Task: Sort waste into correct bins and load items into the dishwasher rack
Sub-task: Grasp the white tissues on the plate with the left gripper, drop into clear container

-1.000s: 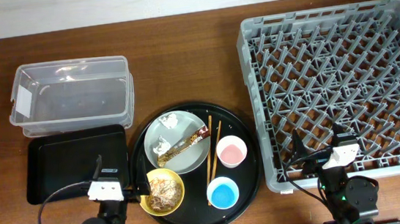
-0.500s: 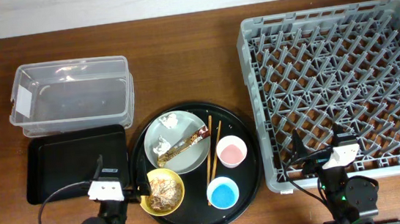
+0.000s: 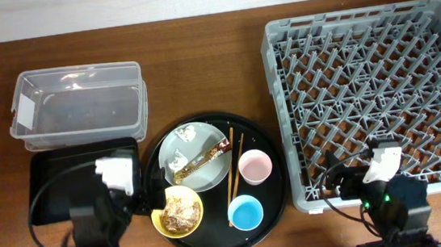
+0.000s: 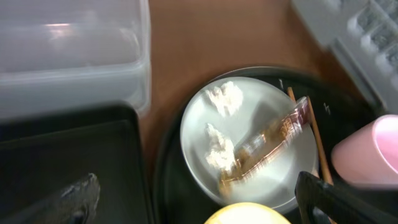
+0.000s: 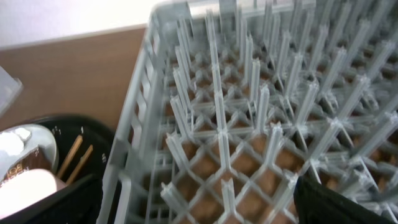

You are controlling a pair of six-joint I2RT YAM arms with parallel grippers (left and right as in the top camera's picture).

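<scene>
Overall, a dark brown wooden table (image 3: 200, 77) fills the overhead view, with a pale wall strip (image 3: 112, 4) along the top edge; the grey dishwasher rack (image 3: 356, 19) takes the right half, and only its upright pegs show inside; the clear tub (image 3: 77, 109) sits at upper left with nothing seen in it; the shallow black tray (image 3: 48, 185) lies just below it, touching or nearly so, and is partly covered by the left arm; the round black tray (image 3: 253, 136) sits at lower centre, between black tray and rack. On the round tray: the grey-green bowl (image 3: 206, 139) at upper left holds white tissue bits (image 3: 185, 133) and the gold-brown wrapper (image 3: 201, 160) lying diagonally; the chopsticks (image 3: 235, 171) lie just right of that bowl, tips toward the upper right; the pink cup (image 3: 255, 167) stands right of them; the blue cup (image 3: 246, 213) is below the pink one; the yellow bowl (image 3: 199, 202) at lower left holds shredded food scraps (image 3: 179, 213). Left gripper (image 4: 198, 183): fingers (image 4: 336, 199) spread wide and holding nothing, poised above the black tray's right end; blurred view. Right gripper (image 5: 193, 186): fingers likewise parted and free, above the rack's lower left corner, the round tray's edge at the left of its wrist view.
</scene>
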